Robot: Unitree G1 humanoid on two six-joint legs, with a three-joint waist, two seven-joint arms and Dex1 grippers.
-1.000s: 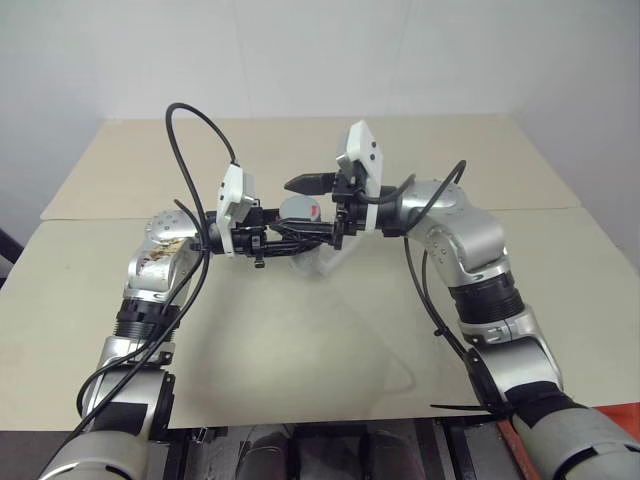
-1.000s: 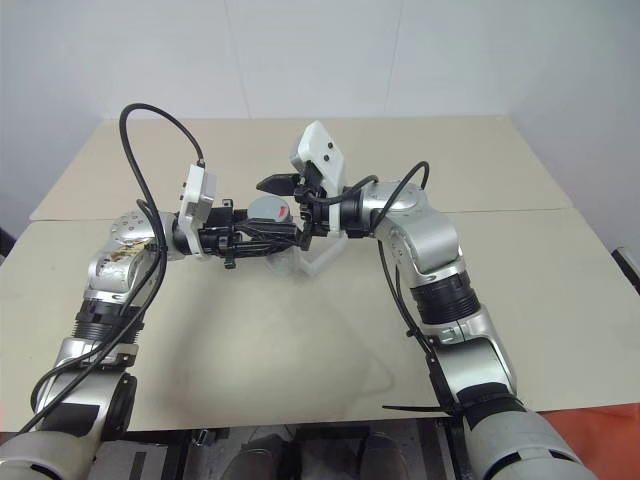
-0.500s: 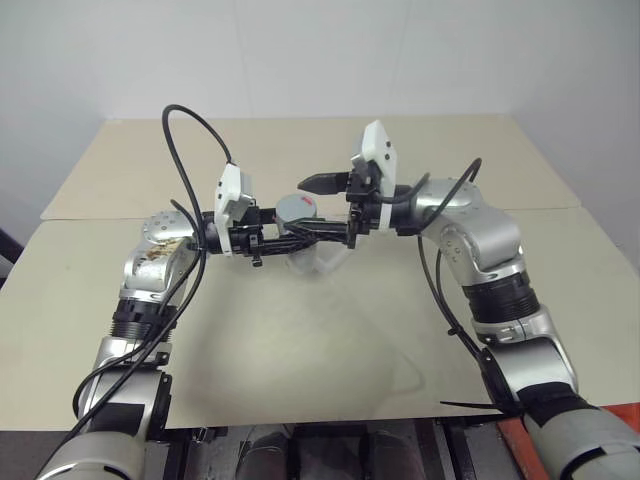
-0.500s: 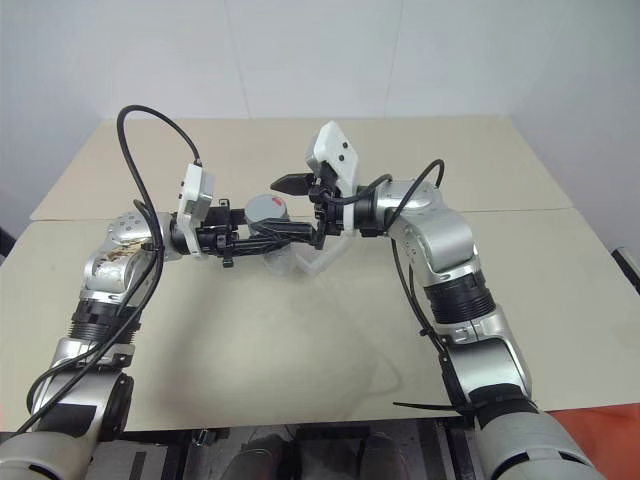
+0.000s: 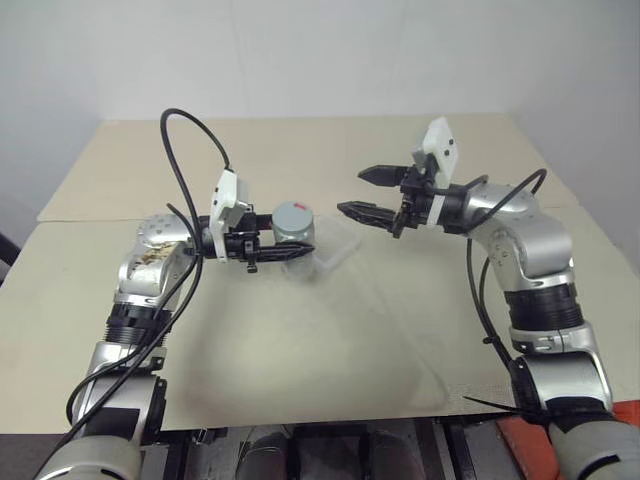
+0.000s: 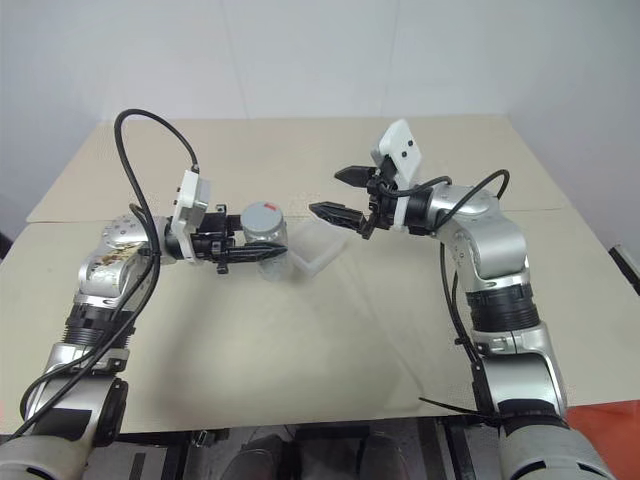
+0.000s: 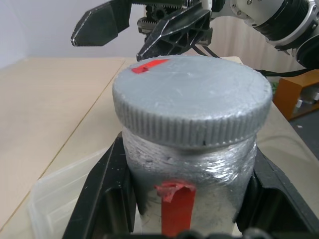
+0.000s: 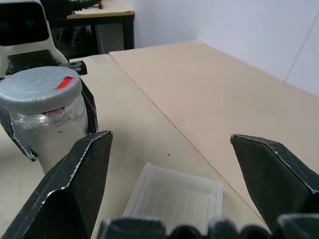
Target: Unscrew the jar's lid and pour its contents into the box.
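- The jar (image 5: 294,238) is standing upright in the air above the table (image 5: 330,340), its long axis running straight up and down, near the table's middle.
- The lid (image 7: 192,99) is sitting flat on top of the jar, facing up, with its red mark (image 7: 149,65) near the rim on the side toward the other arm.
- The jar's red stripe (image 7: 175,205) is running vertically down the wall that is facing the left wrist camera.
- The left gripper (image 5: 285,253) is reaching in level from the robot's left and pinching the jar's body below the lid, one black finger (image 7: 107,189) pressing on each side.
- The right gripper (image 5: 369,192) is hovering level to the right of the jar, pointing toward it, with its fingers spread wide and nothing between them.
- A clear stretch of air is lying between the right gripper's tips and the jar.
- The box (image 6: 318,246) is lying flat on the table just beside the jar, on its right and slightly farther back, below the gap between the two grippers.
- Broad bare tabletop is stretching on every side, with the table's edges well apart from jar and box.
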